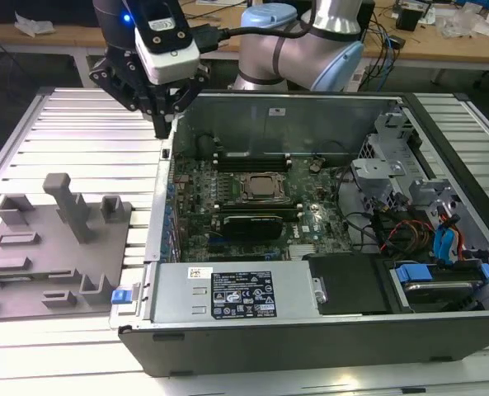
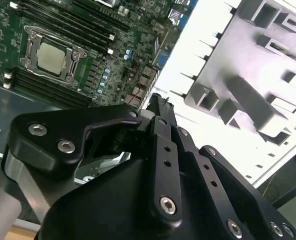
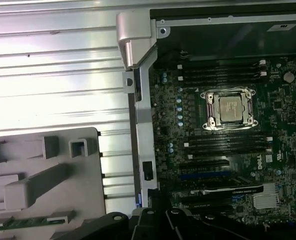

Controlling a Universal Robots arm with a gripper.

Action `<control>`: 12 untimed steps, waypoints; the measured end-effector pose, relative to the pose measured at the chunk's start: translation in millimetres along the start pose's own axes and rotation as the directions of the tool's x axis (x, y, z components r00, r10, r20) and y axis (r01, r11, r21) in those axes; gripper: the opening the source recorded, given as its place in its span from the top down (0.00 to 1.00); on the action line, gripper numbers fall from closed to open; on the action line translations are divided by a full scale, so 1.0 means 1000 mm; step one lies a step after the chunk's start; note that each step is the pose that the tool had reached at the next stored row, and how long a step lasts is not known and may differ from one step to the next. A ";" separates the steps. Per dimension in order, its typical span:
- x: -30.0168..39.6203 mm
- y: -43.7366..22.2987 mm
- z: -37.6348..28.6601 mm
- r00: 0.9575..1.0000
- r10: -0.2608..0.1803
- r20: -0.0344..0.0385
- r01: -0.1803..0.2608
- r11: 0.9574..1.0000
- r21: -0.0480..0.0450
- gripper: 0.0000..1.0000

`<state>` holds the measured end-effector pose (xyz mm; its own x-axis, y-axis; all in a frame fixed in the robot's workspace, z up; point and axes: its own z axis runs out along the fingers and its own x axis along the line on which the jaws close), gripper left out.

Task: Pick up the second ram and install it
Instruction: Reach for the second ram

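Currently: approach step, pick not yet made. Gripper (image 1: pixel 162 125) hangs over the computer case (image 1: pixel 310 97) rim, jaws closed on nothing. Second ram (image 3: pixel 18 223), a green strip, lies in a slot of the grey tray (image 3: pixel 85 180) beside the case, apart from the gripper. Judgement: grasp needs jaws opened and aligned along the strip.

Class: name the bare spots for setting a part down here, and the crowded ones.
Free: the slatted table beyond the grey fixture, beside the computer case; the table strip before the case. Crowded: the motherboard, the cabled drive corner.
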<state>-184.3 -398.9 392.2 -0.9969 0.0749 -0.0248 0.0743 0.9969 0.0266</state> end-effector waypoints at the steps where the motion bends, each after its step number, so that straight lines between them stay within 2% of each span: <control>1: 0.0018 -0.0001 0.0001 1.000 0.000 0.000 0.000 1.000 0.000 0.89; 12: 0.0203 -0.0016 0.0005 1.000 0.000 0.000 0.000 1.000 0.000 0.89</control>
<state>-204.7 -398.9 391.2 -0.9969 0.0749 -0.0248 0.0742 0.9969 0.0266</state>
